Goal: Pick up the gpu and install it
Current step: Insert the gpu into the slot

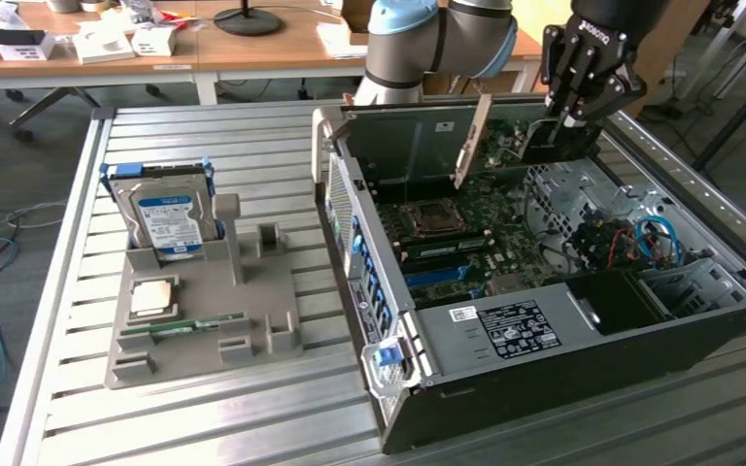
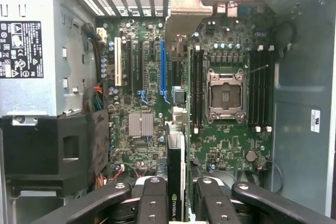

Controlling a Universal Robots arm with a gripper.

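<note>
The gpu (image 1: 519, 138) is a thin card with a pale metal bracket (image 1: 472, 141) at one end. It hangs tilted inside the open computer case (image 1: 387, 320), above the motherboard (image 1: 477, 243). My gripper (image 1: 565, 121) is shut on the card's end away from the bracket. In the wrist view the gpu (image 2: 176, 156) appears edge-on between my fingers (image 2: 152, 200), running toward its bracket (image 2: 184, 3) at the case's rear wall. It lies over the board between the blue slot (image 2: 163, 69) and the CPU socket (image 2: 226, 95). Whether it touches a slot I cannot tell.
A grey holder (image 1: 205, 330) on the slatted table at the exterior view's left carries a hard drive (image 1: 166, 218), a CPU chip (image 1: 155, 296) and a green RAM stick (image 1: 198, 325). Inside the case sit the power supply (image 1: 516, 325) and coloured cables (image 1: 645, 243).
</note>
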